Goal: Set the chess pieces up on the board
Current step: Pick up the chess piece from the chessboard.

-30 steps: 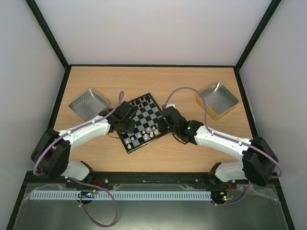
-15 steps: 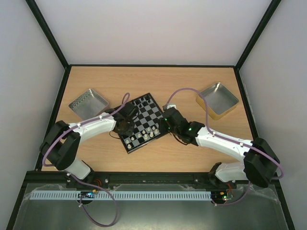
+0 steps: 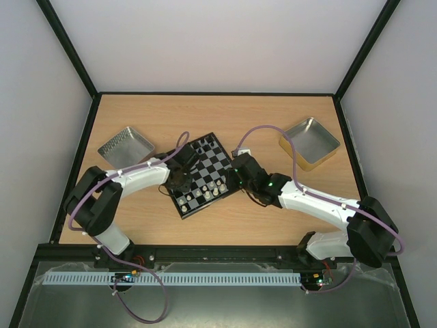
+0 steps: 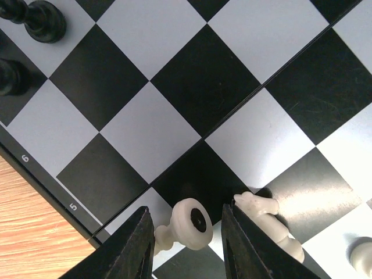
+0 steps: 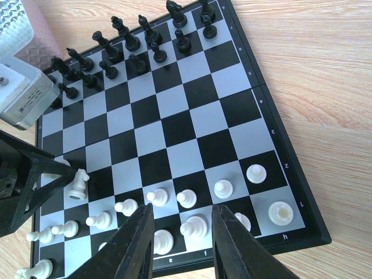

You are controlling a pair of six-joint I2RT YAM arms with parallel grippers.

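nearest you, both arms reach in from the near edge of the table [image 3: 225,225] and meet over the board [image 3: 213,164], which sits turned at an angle mid-table. your left gripper [image 4: 186,210] hangs low over the board's left side. its fingers [image 4: 136,250] stand apart either side of a white pawn [image 4: 189,222]. a sliver of dark square shows between the pawn's base and one finger, so you are not clamped on it. whether the other finger touches the pawn's head, you cannot tell. a white knight [image 4: 258,206] sits just beside the gapped finger. your right gripper [image 5: 181,209] hovers over the white pieces [image 5: 186,199] in the board's near rows, fingers spread and holding nothing. farther on, the black pieces [image 5: 139,40] stand along the two far rows. beyond the board lie a silver tray [image 3: 126,149] on the left and a gold tray [image 3: 311,140] on the right, both apart from it.
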